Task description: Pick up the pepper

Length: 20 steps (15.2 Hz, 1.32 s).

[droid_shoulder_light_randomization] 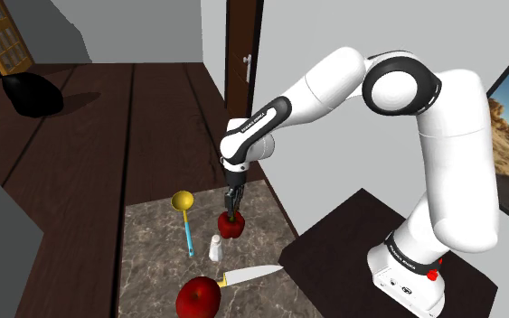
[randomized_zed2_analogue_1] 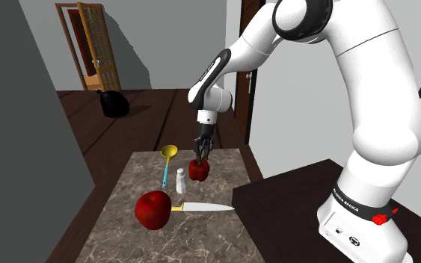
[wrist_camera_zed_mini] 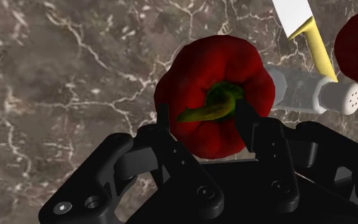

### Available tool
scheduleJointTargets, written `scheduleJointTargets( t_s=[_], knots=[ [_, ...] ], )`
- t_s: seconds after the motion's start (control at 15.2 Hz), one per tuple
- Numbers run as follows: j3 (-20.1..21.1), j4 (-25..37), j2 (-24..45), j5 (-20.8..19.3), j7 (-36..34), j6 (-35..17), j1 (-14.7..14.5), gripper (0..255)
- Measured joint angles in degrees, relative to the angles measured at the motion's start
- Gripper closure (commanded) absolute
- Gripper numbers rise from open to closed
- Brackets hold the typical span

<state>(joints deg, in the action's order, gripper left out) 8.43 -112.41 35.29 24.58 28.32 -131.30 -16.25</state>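
A red pepper (droid_shoulder_light_randomization: 232, 226) (randomized_zed2_analogue_1: 199, 172) with a green stem stands upright on the dark marble counter (droid_shoulder_light_randomization: 153, 262), near its far side. My black gripper (droid_shoulder_light_randomization: 234, 210) (randomized_zed2_analogue_1: 200, 157) hangs straight down right over it. In the wrist view the pepper (wrist_camera_zed_mini: 215, 70) lies directly under the gripper (wrist_camera_zed_mini: 204, 118), and the two fingertips (wrist_camera_zed_mini: 165, 121) stand apart on either side of the stem, over the pepper's top. The fingers are open and the stem lies loose in the gap.
A white shaker (droid_shoulder_light_randomization: 215, 247) (randomized_zed2_analogue_1: 180, 181) stands close beside the pepper. Nearer the counter's front lie a yellow-handled knife (droid_shoulder_light_randomization: 252, 274) (randomized_zed2_analogue_1: 205, 207) and a red apple (droid_shoulder_light_randomization: 198, 298) (randomized_zed2_analogue_1: 153, 209). A yellow ladle (droid_shoulder_light_randomization: 183, 201) with a blue handle lies further back. My dark stand (droid_shoulder_light_randomization: 334, 253) adjoins the counter.
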Motion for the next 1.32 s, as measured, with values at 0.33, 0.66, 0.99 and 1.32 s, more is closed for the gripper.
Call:
scheduleJointTargets(
  t_s=[0.33, 0.66, 0.99, 1.32],
  knots=[
    [0.0, -0.2, -0.4, 0.0, -0.1, 0.2, 0.0, 255],
    [-0.1, -0.6, -3.1, -0.3, -1.0, 2.4, 0.1, 255],
    [-0.1, -1.3, -6.3, -0.6, -2.0, 4.8, 0.1, 255],
    [-0.1, -1.4, -8.9, -0.9, -3.0, 7.2, 0.2, 255]
  ],
)
